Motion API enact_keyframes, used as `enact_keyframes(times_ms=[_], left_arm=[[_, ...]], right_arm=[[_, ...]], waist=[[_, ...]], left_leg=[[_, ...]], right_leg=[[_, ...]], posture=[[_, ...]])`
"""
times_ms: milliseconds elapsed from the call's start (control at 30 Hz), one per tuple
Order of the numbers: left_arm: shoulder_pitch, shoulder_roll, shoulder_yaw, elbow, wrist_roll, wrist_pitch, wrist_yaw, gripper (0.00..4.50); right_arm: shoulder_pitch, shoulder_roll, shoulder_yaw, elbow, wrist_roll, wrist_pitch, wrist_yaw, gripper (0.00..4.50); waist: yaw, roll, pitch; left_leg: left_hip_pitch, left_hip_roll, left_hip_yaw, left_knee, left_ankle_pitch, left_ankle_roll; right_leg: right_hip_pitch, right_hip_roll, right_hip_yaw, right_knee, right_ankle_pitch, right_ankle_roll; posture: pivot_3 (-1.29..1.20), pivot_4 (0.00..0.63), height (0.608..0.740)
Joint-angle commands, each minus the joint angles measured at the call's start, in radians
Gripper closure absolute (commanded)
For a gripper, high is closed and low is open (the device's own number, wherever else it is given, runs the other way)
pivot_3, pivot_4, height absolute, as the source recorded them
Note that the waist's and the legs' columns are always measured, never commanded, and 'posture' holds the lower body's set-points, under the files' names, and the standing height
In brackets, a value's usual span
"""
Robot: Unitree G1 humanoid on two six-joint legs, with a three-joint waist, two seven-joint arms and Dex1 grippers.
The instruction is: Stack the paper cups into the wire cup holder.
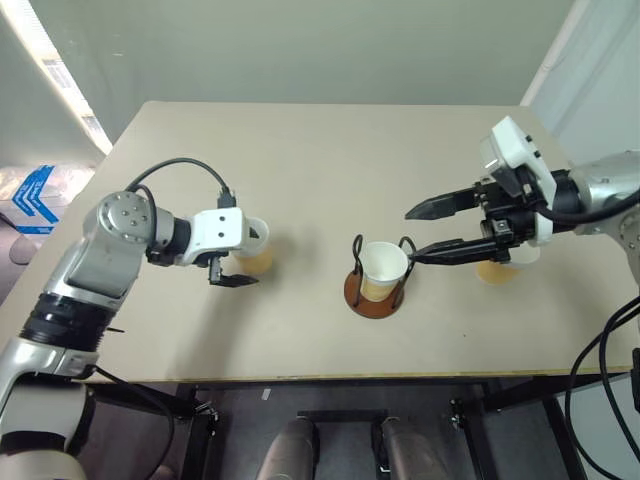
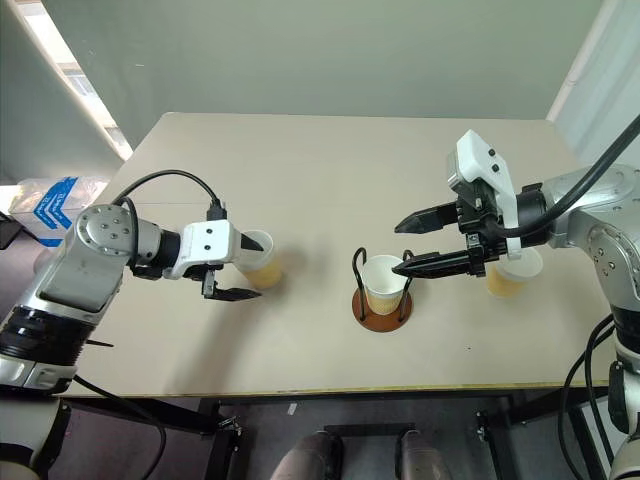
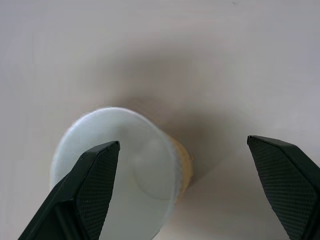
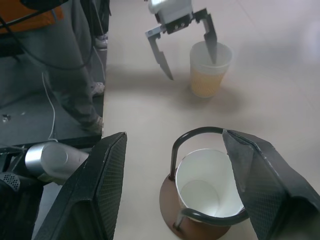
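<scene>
One paper cup (image 1: 383,265) stands upright inside the wire cup holder (image 1: 378,300), a brown disc with black wire loops near the table's middle. A second cup (image 1: 256,250) stands on the table to the left. My left gripper (image 1: 236,272) is open just above it, one finger (image 3: 85,190) over the cup's mouth (image 3: 130,165) and the other off to its side. My right gripper (image 1: 410,237) is open and empty, hovering just right of the holder, which shows below its fingers (image 4: 265,190). A third cup (image 2: 510,276) stands behind that gripper at the right.
The beige table (image 1: 300,150) has its front edge close below the holder and its right edge near the third cup. A person's legs (image 4: 75,75) stand on the floor beyond the table's front edge. Black cables hang by both arms.
</scene>
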Motion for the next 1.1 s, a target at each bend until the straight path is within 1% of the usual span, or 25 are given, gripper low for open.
enact_keyframes(times_ms=[33,67,133,167,300,333,433,500,633,733,933,1100], left_arm=[[-0.038,-0.016,0.001,0.061,0.024,-0.051,0.001,0.38],[-0.047,-0.023,-0.006,0.090,0.038,-0.070,0.003,0.58],[-0.063,-0.038,-0.014,0.134,0.053,-0.094,0.000,1.24],[-0.069,-0.045,-0.014,0.148,0.055,-0.100,-0.005,1.51],[-0.099,-0.071,-0.012,0.182,0.038,-0.118,-0.049,2.98],[-0.104,-0.074,-0.010,0.186,0.034,-0.119,-0.060,3.44],[-0.120,-0.081,-0.005,0.179,0.015,-0.109,-0.105,4.47],[-0.124,-0.082,-0.002,0.172,0.007,-0.101,-0.125,4.47],[-0.129,-0.081,0.018,0.085,-0.080,-0.020,-0.216,4.47],[-0.155,-0.086,0.028,0.027,-0.137,0.051,-0.255,4.47],[-0.287,-0.116,0.037,-0.061,-0.265,0.184,-0.295,4.47],[-0.421,-0.141,0.007,-0.099,-0.408,0.267,-0.295,4.47]], right_arm=[[0.008,-0.015,-0.050,-0.033,0.027,-0.017,-0.021,1.23],[0.014,-0.015,-0.056,-0.036,0.033,-0.016,-0.025,1.23],[0.026,-0.017,-0.066,-0.041,0.040,-0.027,-0.032,1.23],[0.031,-0.018,-0.069,-0.043,0.042,-0.032,-0.035,1.23],[0.049,-0.020,-0.086,-0.039,0.050,-0.042,-0.049,1.23],[0.052,-0.021,-0.088,-0.039,0.052,-0.044,-0.052,1.23],[0.068,-0.012,-0.107,-0.027,0.066,-0.057,-0.060,1.23],[0.076,-0.010,-0.115,-0.023,0.073,-0.064,-0.060,1.23],[0.138,-0.022,-0.147,-0.015,0.078,-0.137,-0.018,1.23],[0.174,-0.047,-0.162,-0.012,0.090,-0.151,0.010,1.23],[0.269,-0.112,-0.209,-0.019,0.104,-0.181,0.056,1.23],[0.332,-0.144,-0.287,-0.046,0.165,-0.141,0.036,1.23]], waist=[[0.001,0.000,0.000],[0.001,0.000,0.000],[0.001,0.000,0.000],[0.001,0.000,0.000],[0.001,0.000,0.000],[0.001,0.000,0.000],[0.001,0.000,0.000],[0.001,0.000,0.000],[0.002,-0.001,-0.001],[0.004,-0.001,-0.001],[0.006,-0.002,-0.001],[0.006,-0.002,-0.001]], left_leg=[[0.000,0.000,0.000,0.000,0.000,0.000],[0.000,0.000,0.000,0.000,0.000,0.000],[0.000,0.000,0.000,0.001,0.000,0.000],[0.000,0.000,0.000,0.001,0.000,0.000],[0.000,0.000,0.000,0.001,0.000,0.000],[0.000,0.000,0.000,0.001,0.000,0.000],[0.000,0.000,0.000,0.001,0.000,0.000],[0.000,0.000,0.000,0.001,0.000,0.000],[-0.001,0.000,0.000,0.001,0.000,0.000],[-0.001,0.000,0.000,0.002,0.000,0.000],[-0.002,0.000,0.000,0.003,0.000,0.001],[-0.002,0.000,0.001,0.003,0.000,0.001]], right_leg=[[0.000,0.000,0.000,0.001,0.000,0.000],[0.000,0.000,0.000,0.001,0.000,0.000],[-0.001,0.000,0.000,0.002,0.000,0.000],[-0.001,0.000,0.000,0.002,0.000,0.000],[-0.001,0.000,0.000,0.002,0.000,0.000],[0.000,0.000,0.000,0.002,0.000,0.000],[-0.001,0.000,0.000,0.002,0.000,0.000],[-0.001,0.000,0.000,0.002,0.000,0.000],[0.000,0.000,0.000,0.002,0.000,0.000],[0.000,0.000,-0.001,0.002,0.000,0.001],[0.001,-0.001,-0.001,0.001,0.000,0.001],[0.002,-0.001,0.000,0.001,-0.001,0.004]], posture=[[0.00,0.150,0.740],[0.00,0.150,0.740],[0.00,0.150,0.740],[0.00,0.150,0.740],[0.00,0.150,0.740],[0.00,0.150,0.740],[0.00,0.150,0.740],[0.00,0.150,0.740],[0.00,0.150,0.740],[0.00,0.150,0.740],[0.00,0.150,0.740],[0.00,0.150,0.740]])
